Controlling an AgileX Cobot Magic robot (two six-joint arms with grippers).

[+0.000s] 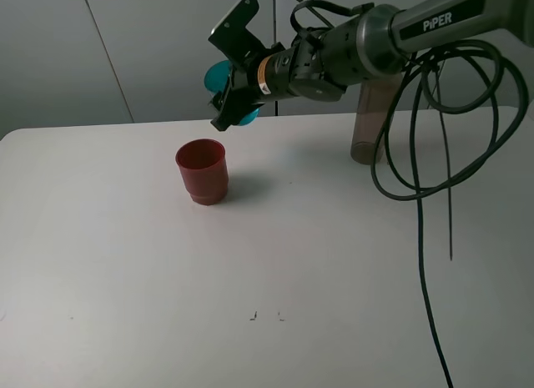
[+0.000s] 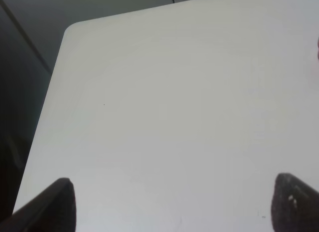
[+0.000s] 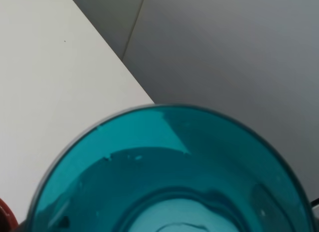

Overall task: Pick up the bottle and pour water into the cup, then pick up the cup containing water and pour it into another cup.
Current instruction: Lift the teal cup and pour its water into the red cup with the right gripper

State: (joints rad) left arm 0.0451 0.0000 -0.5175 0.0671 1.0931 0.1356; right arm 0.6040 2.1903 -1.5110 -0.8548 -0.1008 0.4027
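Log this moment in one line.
step: cup-to-cup pour | right gripper: shut on teal cup, tilted near red cup | left gripper: open | bottle: standing upright

Soft, even light from above fills the high view: the white table is bright without glare, the red cup throws only a faint, fuzzy-edged shadow toward the table's right edge, and the picture is sharp throughout. The left wrist view is dimmer and greyer, slightly hazy all over, with the tips of the left gripper showing as dark, blurred shapes. In the right wrist view the teal cup sits so close that its rim is soft, while light glows through its translucent wall and tiny white glints mark the water.
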